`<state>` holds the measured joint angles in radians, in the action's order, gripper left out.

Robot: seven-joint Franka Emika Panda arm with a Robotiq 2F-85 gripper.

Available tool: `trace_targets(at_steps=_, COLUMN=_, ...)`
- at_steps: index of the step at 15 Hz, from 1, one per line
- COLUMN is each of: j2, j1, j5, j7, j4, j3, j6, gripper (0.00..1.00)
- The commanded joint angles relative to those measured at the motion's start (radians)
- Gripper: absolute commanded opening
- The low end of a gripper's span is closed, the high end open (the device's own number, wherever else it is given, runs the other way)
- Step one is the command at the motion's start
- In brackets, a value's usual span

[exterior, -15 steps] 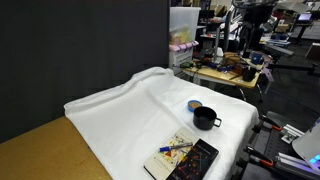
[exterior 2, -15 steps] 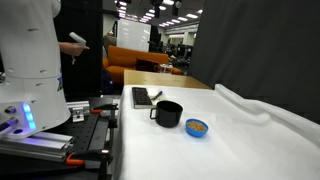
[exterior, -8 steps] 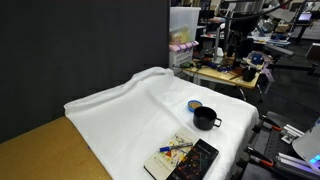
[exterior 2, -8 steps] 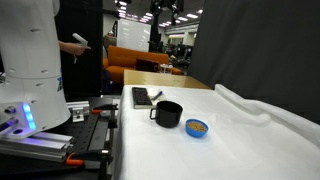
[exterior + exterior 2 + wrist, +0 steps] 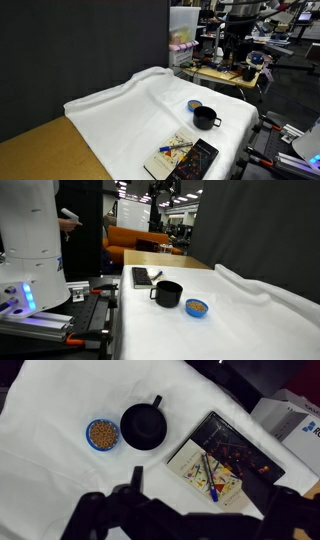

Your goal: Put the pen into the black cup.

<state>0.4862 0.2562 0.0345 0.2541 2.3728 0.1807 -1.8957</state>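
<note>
The dark bluish pen (image 5: 208,475) lies on a colourful book (image 5: 213,468) near the table's edge and shows small in an exterior view (image 5: 178,148). The black cup (image 5: 143,427) stands upright on the white cloth beside the book, handle to the side, and shows in both exterior views (image 5: 205,119) (image 5: 167,293). My gripper (image 5: 205,510) hangs high above the table, open, with nothing between its fingers. Its dark fingers (image 5: 135,482) fill the bottom of the wrist view. In an exterior view the gripper (image 5: 165,189) is at the very top.
A small blue dish (image 5: 102,434) with brownish contents sits next to the cup. A black slab (image 5: 243,448) lies against the book. The white cloth (image 5: 130,110) is rumpled into a ridge at the back. A white box (image 5: 296,415) stands beyond the table edge.
The arm has shifted slightly high above the table, and the gripper has moved a little at the top of an exterior view. The pen, the cup and the book have not moved.
</note>
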Motion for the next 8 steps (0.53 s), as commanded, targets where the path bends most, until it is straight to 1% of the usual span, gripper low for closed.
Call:
trace_targets(at_steps=1, j2=-0.001, j1=0.006, j5=0.003, j7=-0.003, j4=-0.002, j3=-0.005, j6=0.003, gripper=1.00)
trace_targets(at_steps=8, j2=-0.018, j1=0.010, j5=-0.009, j7=0.008, j4=-0.014, j3=-0.008, j6=-0.012, gripper=1.00)
